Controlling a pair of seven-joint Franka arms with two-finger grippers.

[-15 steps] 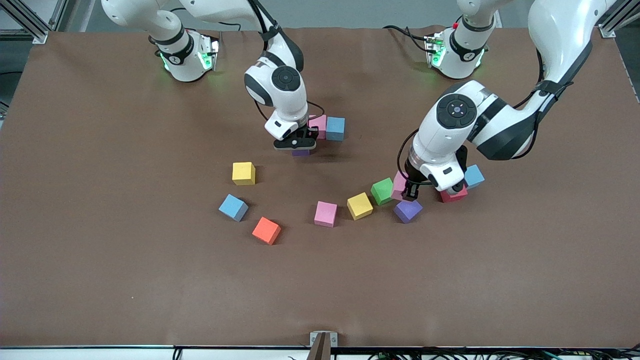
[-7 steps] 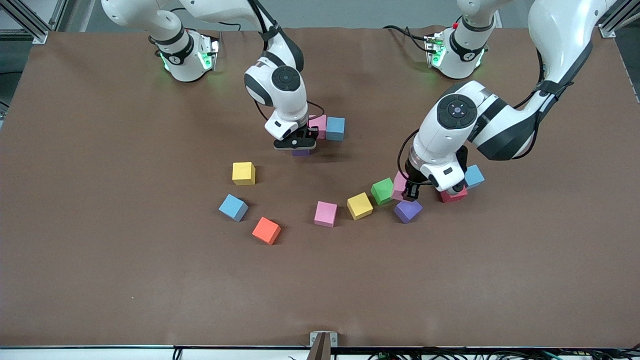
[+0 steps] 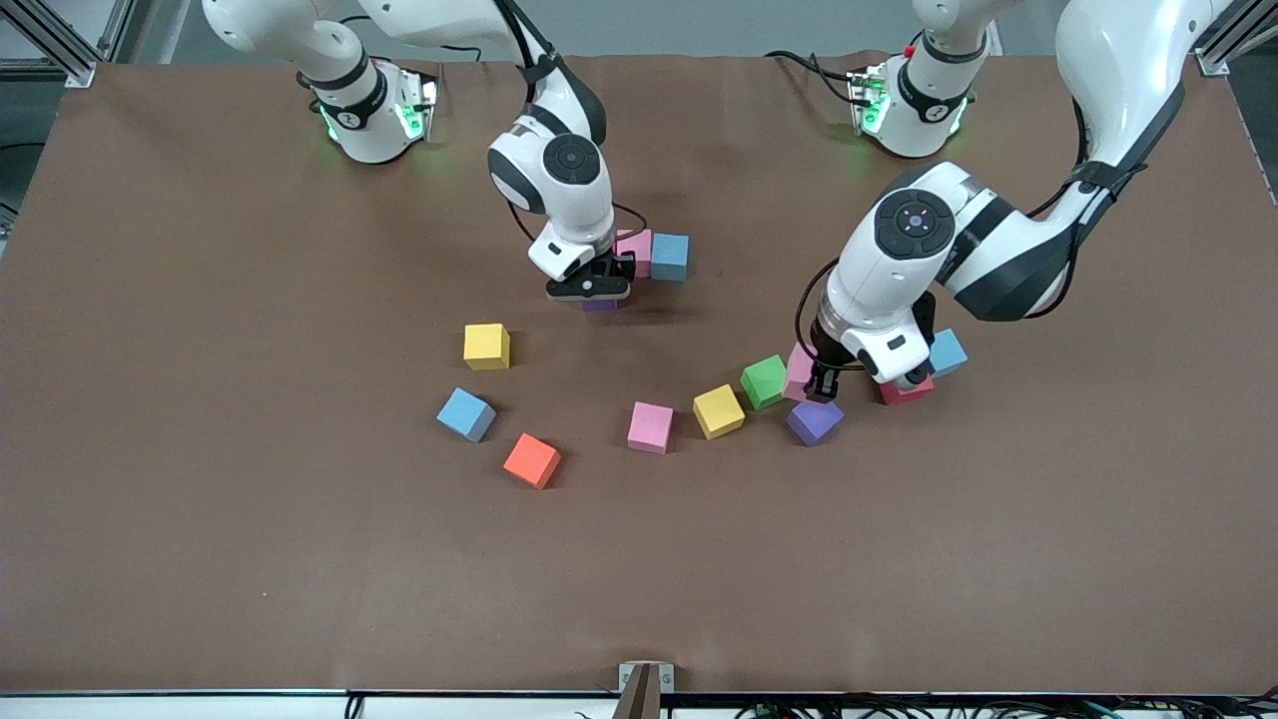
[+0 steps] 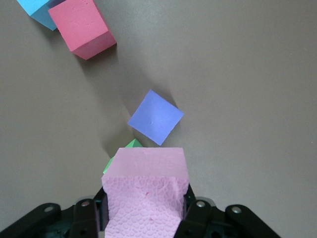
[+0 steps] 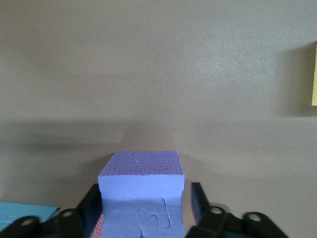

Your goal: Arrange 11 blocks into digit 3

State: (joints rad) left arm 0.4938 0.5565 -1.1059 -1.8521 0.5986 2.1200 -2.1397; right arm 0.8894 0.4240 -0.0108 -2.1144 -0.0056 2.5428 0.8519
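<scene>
Two white robot arms reach over a brown table (image 3: pixel 200 559) scattered with small foam cubes; the account runs from the right arm's end of the table to the left arm's end.

Toward the right arm's end from the right gripper (image 3: pixel 591 292), three loose cubes lie well apart: a yellow block (image 3: pixel 486 346), a blue block (image 3: pixel 465 413) and an orange block (image 3: pixel 532 460), each nearer to the front camera than that gripper.

The right gripper is low at the table with a purple block (image 5: pixel 141 171) between its fingers (image 5: pixel 198 203); the fingers stand slightly parted, with a narrow gap showing beside the cube, so they do not squeeze it; just beside this gripper, toward the left arm's end, a second pink block (image 3: pixel 635 250) and a second blue block (image 3: pixel 670 256) sit touching in a short row, the start of the digit 3.

Between the two grippers, a third pink block (image 3: pixel 650 427), a second yellow block (image 3: pixel 719 410) and a green cube (image 3: pixel 764 381) form a loose arc leading up to the left gripper (image 3: pixel 821 384).

The left gripper is clamped tight on a pink block (image 4: pixel 146 188), held well above the table beside the green cube; a second purple block (image 3: pixel 815 420) lies under its fingertips, nearer to the camera; a red block (image 3: pixel 907 389) and a third blue block (image 3: pixel 947 352) lie just beside the gripper toward the left arm's end, partly hidden by the wrist.
</scene>
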